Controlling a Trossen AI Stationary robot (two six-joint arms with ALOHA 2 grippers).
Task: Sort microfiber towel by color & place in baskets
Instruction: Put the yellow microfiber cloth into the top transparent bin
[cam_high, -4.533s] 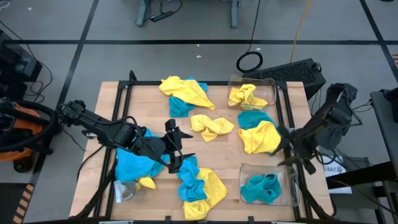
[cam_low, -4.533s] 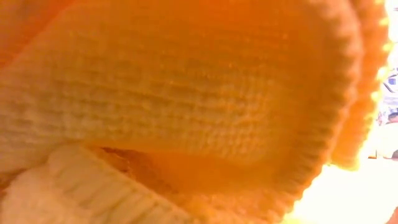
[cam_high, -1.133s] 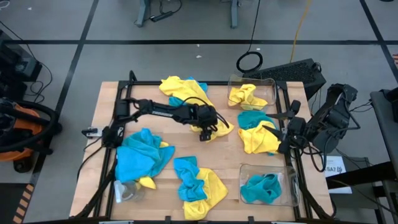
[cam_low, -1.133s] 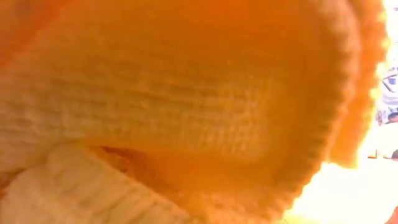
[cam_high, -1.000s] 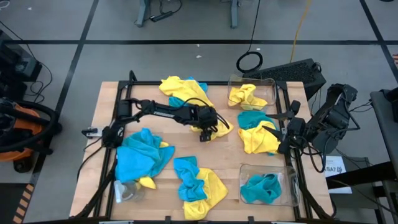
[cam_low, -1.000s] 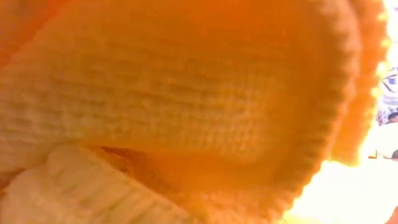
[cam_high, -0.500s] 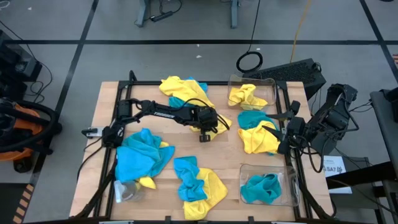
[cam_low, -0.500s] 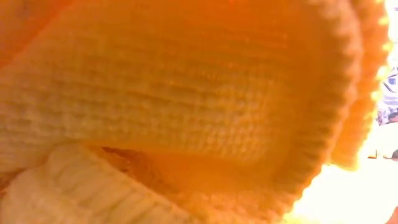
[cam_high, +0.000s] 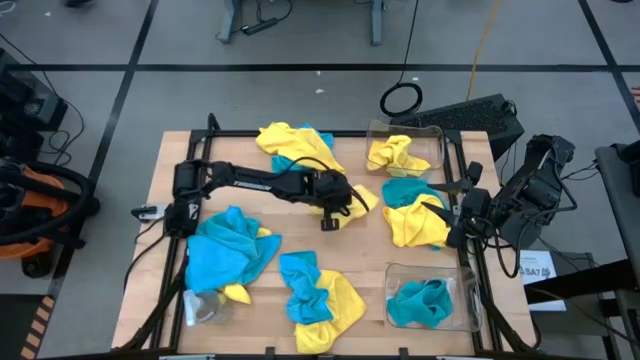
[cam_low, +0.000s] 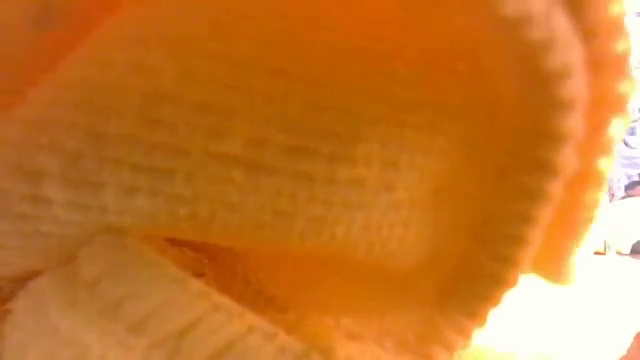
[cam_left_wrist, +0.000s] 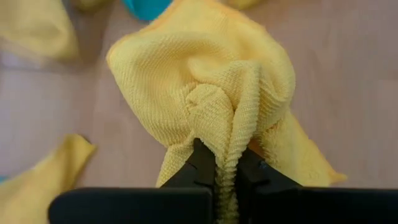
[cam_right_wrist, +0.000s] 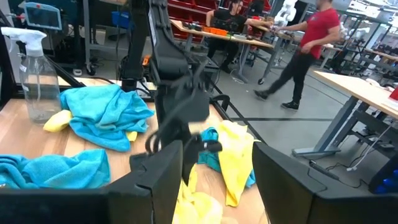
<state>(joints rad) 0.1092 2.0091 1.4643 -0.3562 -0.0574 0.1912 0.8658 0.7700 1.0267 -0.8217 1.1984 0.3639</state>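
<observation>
We have the left gripper clamped shut on a bunched fold of a yellow towel at the middle of the table, with the yellow basket at the far right and the blue basket at the near right. The pinch takes only a narrow ridge of cloth, so we judge it could slip out on the lift, or the trailing skirt could drag the far pile along. The towel is crumpled, with no clear heading; in the left wrist view its gathered ridge runs straight out from the jaws. The right gripper waits at the right edge with its fingers apart and empty
</observation>
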